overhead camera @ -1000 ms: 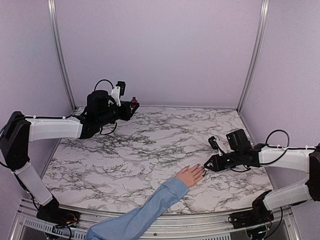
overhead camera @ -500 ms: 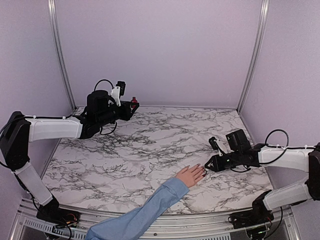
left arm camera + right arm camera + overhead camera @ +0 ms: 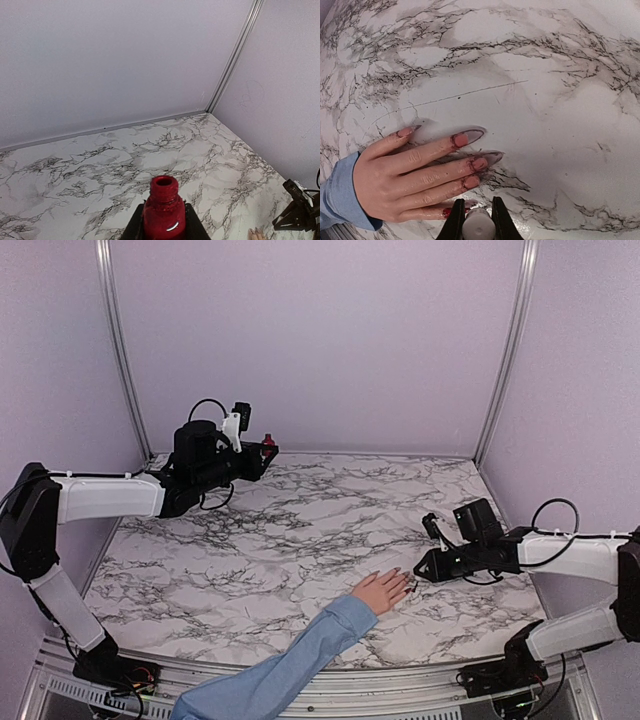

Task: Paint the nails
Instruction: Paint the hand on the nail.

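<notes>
R hand [image 3: 478,214], clamped on brush cap [image 3: 478,229], slid a hair right vs a sec ago. Nails [image 3: 479,163] lower left, smeared red, so prob stroke done. L hand [image 3: 164,229] clamped on bottle [image 3: 164,207].

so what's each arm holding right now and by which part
Left pincer grips the red polish bottle by its lower body, open neck upward. Right pincer pinches a white cap by its sides.

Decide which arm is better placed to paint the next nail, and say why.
Right. The right fingers grip a white brush handle right beside the nails of the hand. The left fingers hold the red bottle far across the table.
</notes>
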`<move>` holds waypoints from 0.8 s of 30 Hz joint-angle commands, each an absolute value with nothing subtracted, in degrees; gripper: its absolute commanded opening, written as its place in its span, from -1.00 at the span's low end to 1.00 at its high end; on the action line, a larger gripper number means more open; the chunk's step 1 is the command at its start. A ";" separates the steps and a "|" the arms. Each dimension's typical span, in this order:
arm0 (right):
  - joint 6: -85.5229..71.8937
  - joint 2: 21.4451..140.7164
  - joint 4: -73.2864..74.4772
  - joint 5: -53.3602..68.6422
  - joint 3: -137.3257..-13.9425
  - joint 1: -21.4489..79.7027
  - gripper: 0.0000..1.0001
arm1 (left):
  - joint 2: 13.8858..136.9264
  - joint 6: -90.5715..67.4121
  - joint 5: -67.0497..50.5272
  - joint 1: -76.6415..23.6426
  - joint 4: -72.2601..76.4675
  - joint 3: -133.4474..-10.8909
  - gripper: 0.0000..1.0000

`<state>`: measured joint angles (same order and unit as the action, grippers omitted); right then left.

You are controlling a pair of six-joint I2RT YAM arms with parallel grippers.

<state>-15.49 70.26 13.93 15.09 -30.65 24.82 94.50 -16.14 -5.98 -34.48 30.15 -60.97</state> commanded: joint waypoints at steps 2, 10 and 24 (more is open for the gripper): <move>-15.68 67.90 13.89 15.08 -31.98 24.45 -1.00 | 94.30 -16.06 -6.23 -34.19 31.18 -61.70 -1.00; -14.41 67.00 11.18 18.21 -31.91 26.02 -1.00 | 93.93 -15.59 -6.78 -34.19 31.07 -61.39 -1.00; -14.23 69.54 10.30 20.35 -31.73 26.19 -1.00 | 93.80 -15.67 -6.64 -34.19 30.92 -61.26 -1.00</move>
<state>-14.76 68.71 11.38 19.55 -30.65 25.78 94.48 -16.10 -6.17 -34.48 30.15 -60.97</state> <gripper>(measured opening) 0.130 0.183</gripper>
